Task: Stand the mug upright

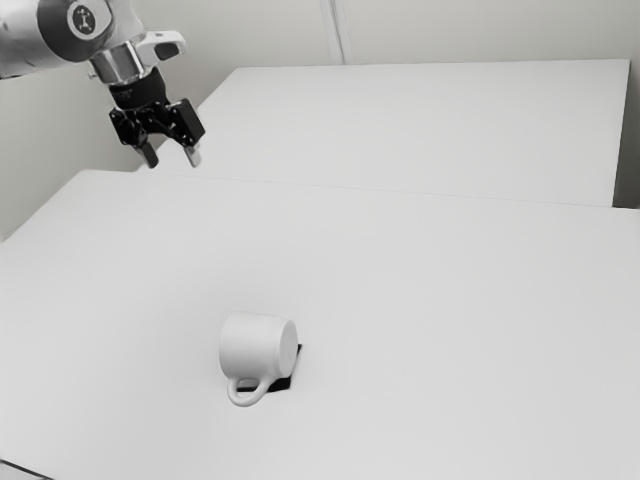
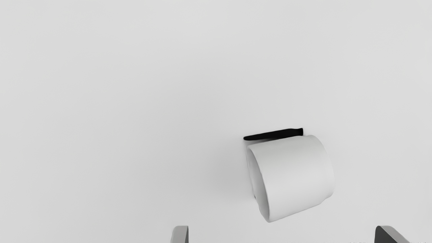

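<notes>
High over the table, the gripper (image 1: pixel 173 158) is open with nothing between its fingers. A white mug (image 1: pixel 252 346) lies on its side well below and away from it, its open mouth facing the exterior view's right and its handle towards the near side. In the wrist view the mug (image 2: pixel 293 175) shows its wall and part of its open mouth, beyond the open gripper (image 2: pixel 281 235); the fingers do not touch it.
A flat black piece (image 1: pixel 282 383) lies beside and partly under the mug on the white table (image 1: pixel 450 330). Behind stands another white surface (image 1: pixel 430 125), and a pale wall (image 1: pixel 480 30) rises at the back.
</notes>
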